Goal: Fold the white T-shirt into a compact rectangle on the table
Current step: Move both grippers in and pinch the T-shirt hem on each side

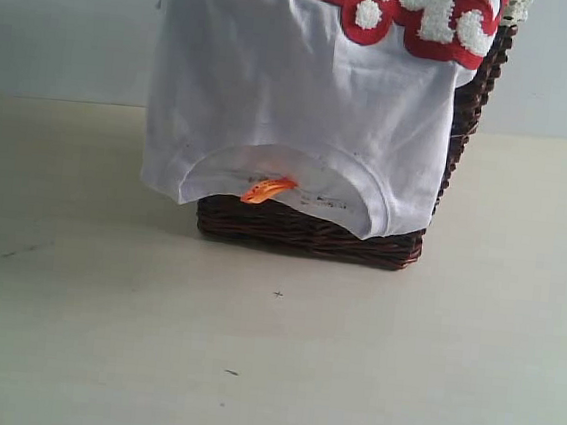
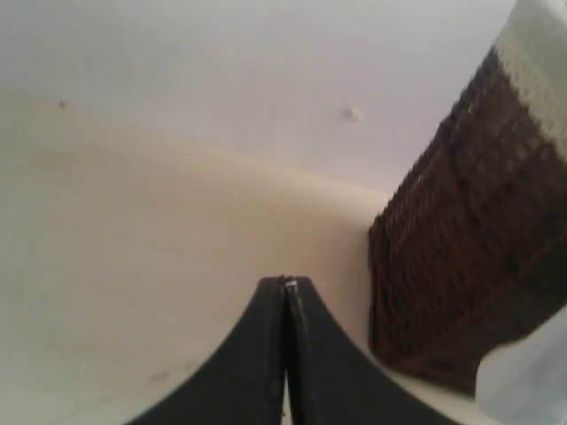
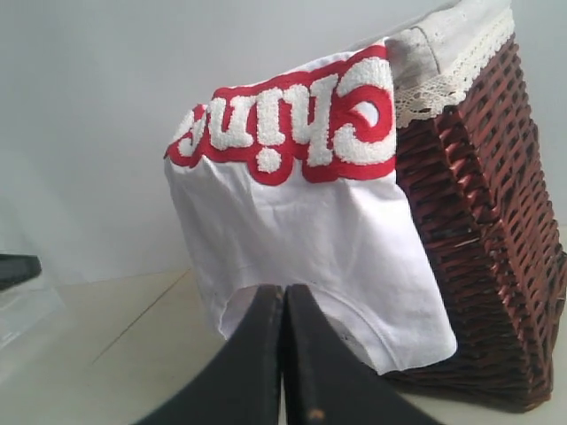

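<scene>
One T-shirt (image 1: 294,103) drapes collar-down over one basket (image 1: 311,237) on the surface (image 1: 269,362). There are two claws, the left claw (image 2: 285,288) and the right claw (image 3: 283,292), both pinched closed and empty.

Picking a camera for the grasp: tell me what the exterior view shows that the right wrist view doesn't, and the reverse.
Only the exterior view: the orange neck tag inside the collar opening. Only the right wrist view: the right gripper, jaws shut on nothing, and the red-outlined lettering at full height. Both: the white T-shirt draped over the dark wicker basket, collar end hanging down, with the table beneath.
</scene>
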